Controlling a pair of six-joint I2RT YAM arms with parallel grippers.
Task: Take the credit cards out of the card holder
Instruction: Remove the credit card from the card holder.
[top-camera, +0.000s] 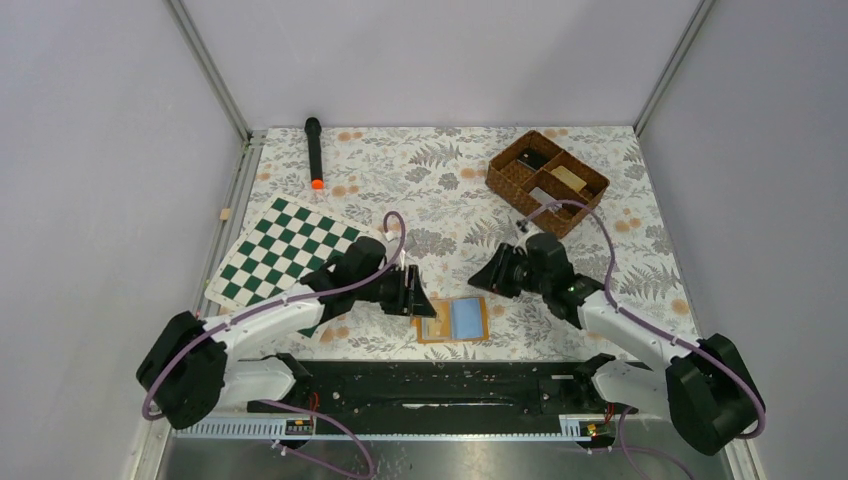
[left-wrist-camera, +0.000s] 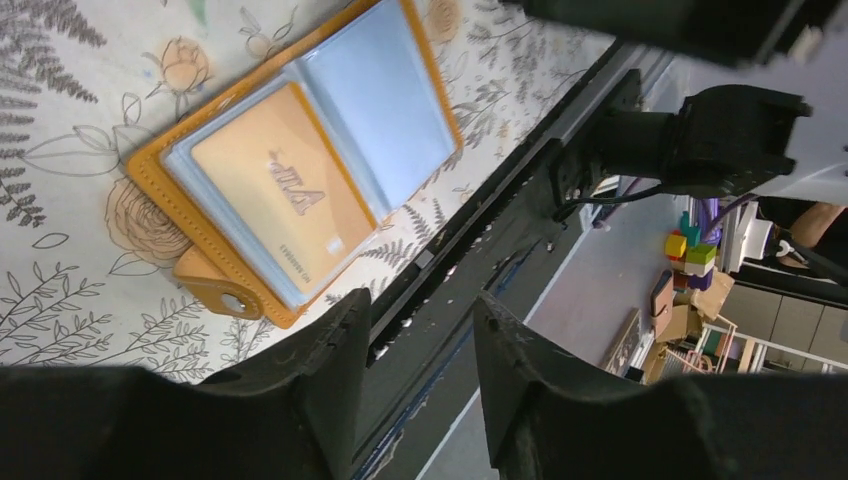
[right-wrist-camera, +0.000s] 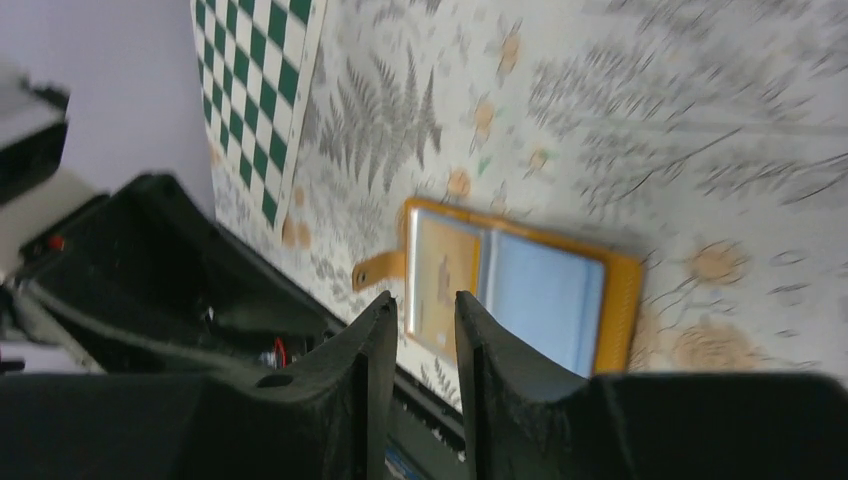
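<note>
Now: nothing pulled out yet

Left gripper, fingers parted and empty, hovers beside the card holder, spread flat on the counter: beige card left, blue card right. Right gripper, narrowly parted and empty, should pin the holder's edge while the left slides beige out.

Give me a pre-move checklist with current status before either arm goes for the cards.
1. Card holder lies open, inner side up: ok.
2. Both cards located: ok. The beige card is in one half and the light blue card in the other, both under clear sleeves.
3. Left gripper empty, jaws apart: ok.
4. Right gripper empty, jaws apart: ok, though that view is blurred.
5. A card edge sticks out enough to pinch: cannot tell.
6. Holder pinned against sliding: not ok, neither gripper touches it.
</note>
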